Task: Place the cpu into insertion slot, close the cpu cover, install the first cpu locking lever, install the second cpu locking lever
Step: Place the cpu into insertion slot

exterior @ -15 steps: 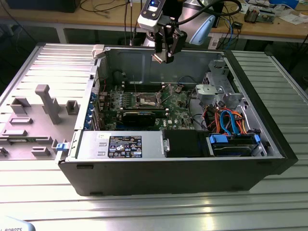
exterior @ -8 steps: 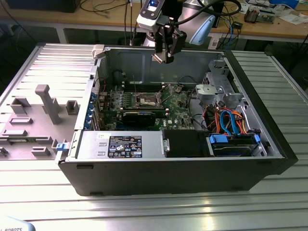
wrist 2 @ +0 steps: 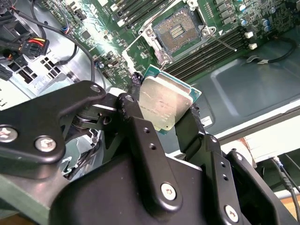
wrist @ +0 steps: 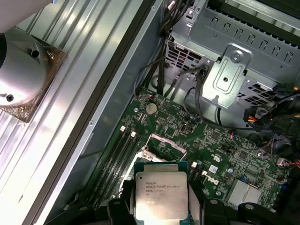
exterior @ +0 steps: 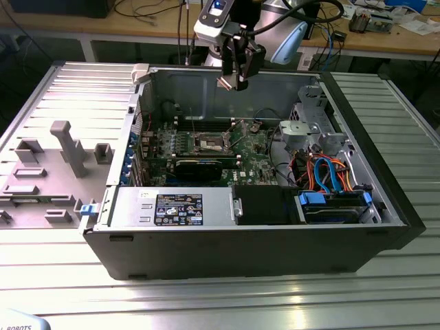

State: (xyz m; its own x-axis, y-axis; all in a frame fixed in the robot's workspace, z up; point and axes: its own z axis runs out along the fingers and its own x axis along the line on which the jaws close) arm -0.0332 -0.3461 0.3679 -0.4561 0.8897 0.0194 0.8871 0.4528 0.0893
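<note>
Second wrist view: your gripper [wrist 2: 161,112] is clamped on the cpu [wrist 2: 165,101] by its edges.
Insertion slot [wrist 2: 178,30]: uncovered, well apart.
Risk: lower it tilted and it may jam.

Exterior view: set high and well back from the insertion slot [exterior: 210,143], looking down into the whole open computer case [exterior: 206,247]. Both wrist views: close above the insertion slot [wrist 2: 180,29] [wrist: 161,146], looking down past the end effector [wrist 2: 164,103] [wrist: 161,200] gripping the cpu [wrist 2: 161,96] [wrist: 161,187], each from a different side. Shared by all three: insertion slot and surrounding motherboard [exterior: 256,148].
</note>
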